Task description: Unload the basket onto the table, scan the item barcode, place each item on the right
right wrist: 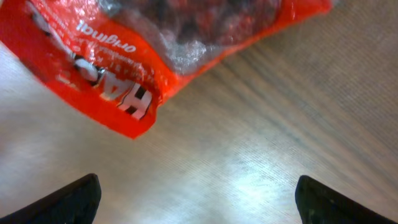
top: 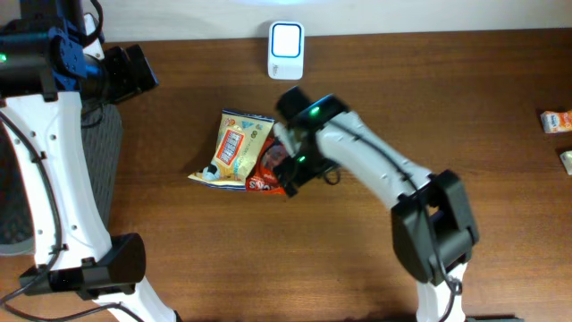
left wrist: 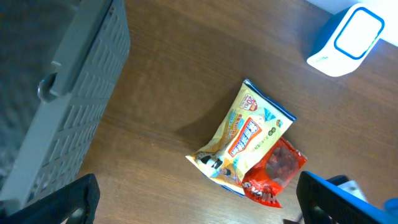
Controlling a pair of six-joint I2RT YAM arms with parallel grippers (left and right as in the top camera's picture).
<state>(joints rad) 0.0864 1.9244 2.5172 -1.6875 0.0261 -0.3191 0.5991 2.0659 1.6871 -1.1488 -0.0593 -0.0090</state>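
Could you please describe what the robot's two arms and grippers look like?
Both arms have smooth white link shells joined by black joint housings. The left arm carries thin black cables along its white link and has blue parts near its black left gripper. The right arm shows small green lights near its black right gripper.

Two snack packets lay on the bench (top: 465, 80): one yellow packet (top: 234, 148) and one red packet (top: 261, 177). One white-and-blue scanner (top: 286, 50) stood there, and one grey basket (left wrist: 74, 87). Two small boxes sat at the edge, an upper box (top: 556, 120) and a lower box (top: 567, 159). Two arms were counted, the left arm (top: 58, 179) and the right arm (top: 375, 165).
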